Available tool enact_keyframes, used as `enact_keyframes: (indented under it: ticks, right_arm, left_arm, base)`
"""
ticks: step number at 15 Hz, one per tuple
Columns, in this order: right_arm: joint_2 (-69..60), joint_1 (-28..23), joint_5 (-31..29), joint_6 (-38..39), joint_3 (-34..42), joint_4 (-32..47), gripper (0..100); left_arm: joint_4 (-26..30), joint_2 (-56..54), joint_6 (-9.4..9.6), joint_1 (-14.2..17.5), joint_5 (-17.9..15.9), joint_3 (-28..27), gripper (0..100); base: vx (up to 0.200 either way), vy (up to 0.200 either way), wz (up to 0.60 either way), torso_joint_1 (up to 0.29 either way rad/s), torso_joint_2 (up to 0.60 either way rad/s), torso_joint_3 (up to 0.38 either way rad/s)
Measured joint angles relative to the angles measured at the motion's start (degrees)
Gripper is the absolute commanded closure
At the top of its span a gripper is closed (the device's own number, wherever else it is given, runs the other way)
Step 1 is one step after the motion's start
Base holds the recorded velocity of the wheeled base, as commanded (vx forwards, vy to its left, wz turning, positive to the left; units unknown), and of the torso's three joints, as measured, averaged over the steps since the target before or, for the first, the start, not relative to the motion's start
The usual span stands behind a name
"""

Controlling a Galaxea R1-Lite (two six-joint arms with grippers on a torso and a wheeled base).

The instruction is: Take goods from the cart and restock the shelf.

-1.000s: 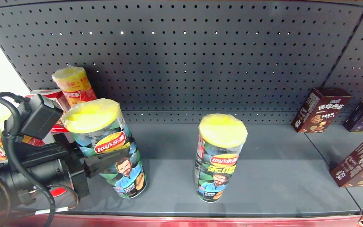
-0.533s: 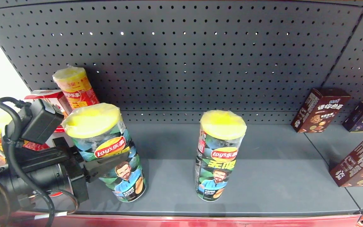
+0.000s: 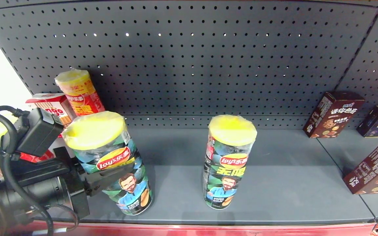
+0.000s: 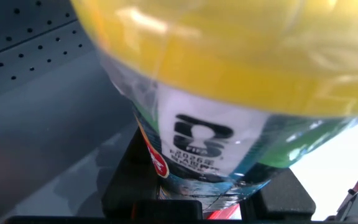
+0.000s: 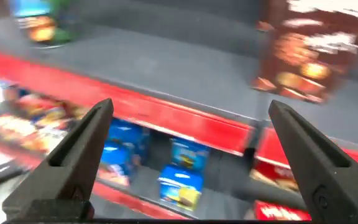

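A grey shelf [image 3: 274,190] with a pegboard back is seen. Two green chip cans [image 3: 228,157] with yellow lids are counted on it. One stands upright and free at the middle. The other, at the front left and slightly tilted, is clamped around its middle by the left pincer [image 3: 112,173]. Three dark boxes [image 3: 335,114] are set at the right. One red-and-yellow can [image 3: 79,91] and one red box [image 3: 52,105] are placed at the back left. The right pincer [image 5: 191,106] is spread wide, grasping nothing, before the red shelf edge.

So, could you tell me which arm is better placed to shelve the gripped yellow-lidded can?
Left: the left gripper is shut on that can at the grey shelf; the right gripper is open, empty.
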Motion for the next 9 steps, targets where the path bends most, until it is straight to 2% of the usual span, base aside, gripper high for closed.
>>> enact_keyframes:
  ticks: [3,5,9]
  right_arm:
    - [0.0,0.1,0.6,2.8,0.1,0.6,0]
    - [-0.1,0.4,0.6,2.9,0.1,3.8,0]
    - [-0.1,0.6,0.0,5.0,0.1,3.6,0]
  left_arm:
    - [0.0,-0.1,0.00,-0.9,0.0,-0.1,100]
    - [0.0,-0.1,-0.07,-1.1,-0.1,-0.4,100]
    - [0.0,-0.1,-0.07,-2.0,0.0,-1.3,100]
  base:
    - [0.000,0.000,0.00,0.000,0.00,0.000]
    - [0.000,0.000,0.00,0.000,0.00,0.000]
    - [0.000,0.000,0.00,0.000,0.00,0.000]
